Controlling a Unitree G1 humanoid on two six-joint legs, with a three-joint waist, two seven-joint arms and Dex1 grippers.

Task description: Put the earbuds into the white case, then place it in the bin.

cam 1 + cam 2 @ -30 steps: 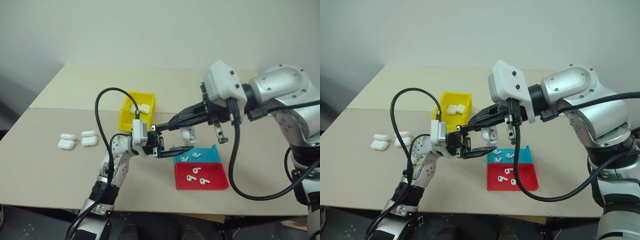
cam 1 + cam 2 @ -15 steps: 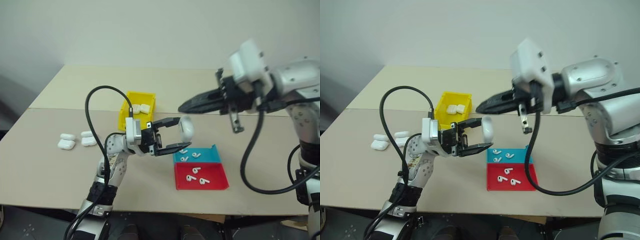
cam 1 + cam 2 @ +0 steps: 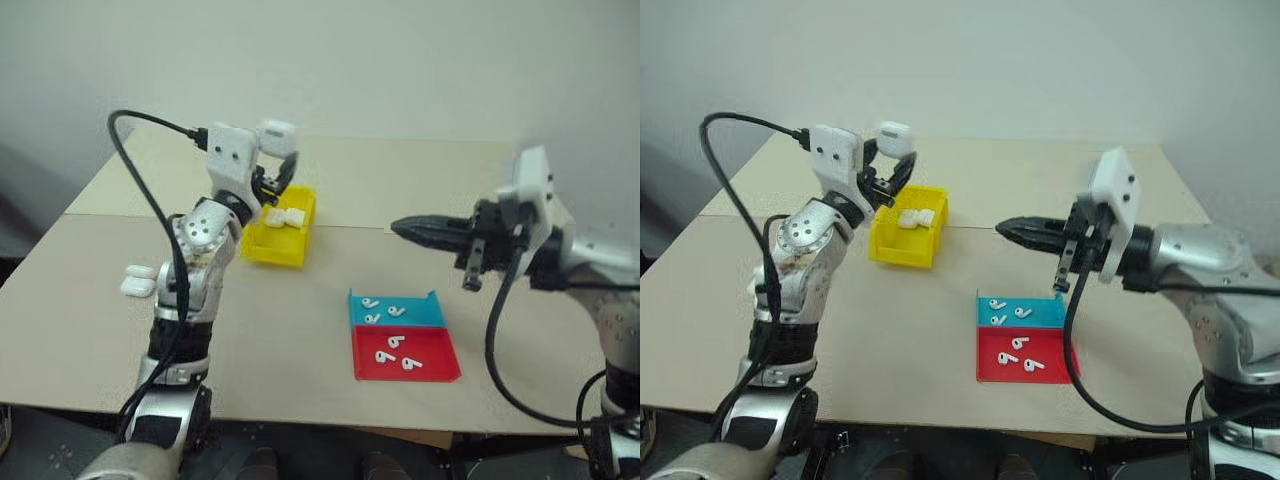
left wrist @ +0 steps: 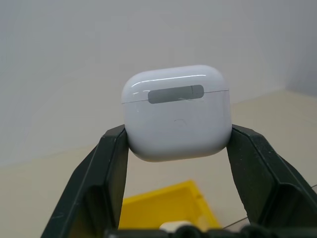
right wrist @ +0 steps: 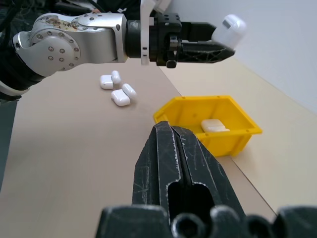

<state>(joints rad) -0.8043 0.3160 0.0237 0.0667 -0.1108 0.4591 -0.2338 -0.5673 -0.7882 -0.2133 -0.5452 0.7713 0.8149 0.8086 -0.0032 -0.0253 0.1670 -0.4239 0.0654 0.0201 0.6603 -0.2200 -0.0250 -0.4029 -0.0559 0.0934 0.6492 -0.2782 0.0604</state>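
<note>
Left gripper (image 3: 278, 150) now raised high above the yellow bin (image 3: 262, 247), clamped on the white case (image 3: 277, 131); half a second back sat almost as high over the tabletop (image 3: 300, 330) near the trays, holding the same case beside the right gripper. Case lid closed in the left wrist view (image 4: 177, 111), pinched between both black fingers (image 4: 106, 168), grey oval patch on its face. Right gripper (image 3: 408, 229) pulled back to the right, away from the left arm, fingers pressed together and empty, pointing level across the tabletop above the blue tray (image 3: 432, 316). Reads as: earbud loading done for this case, handoff over, carry toward the bin under way. Drop not yet made; case looks above or just behind the bin's far edge, exact alignment unclear.

Bin already holding finished cases (image 3: 285, 217). Spare cases (image 3: 137, 280) on the tabletop to the left, partly hidden by the left arm. Earbuds (image 3: 385, 312) left in the blue tray, more earbuds in the red tray (image 3: 440, 367).

No brand, label or readable writing anywhere; case plain glossy white, trays and bin unmarked.
</note>
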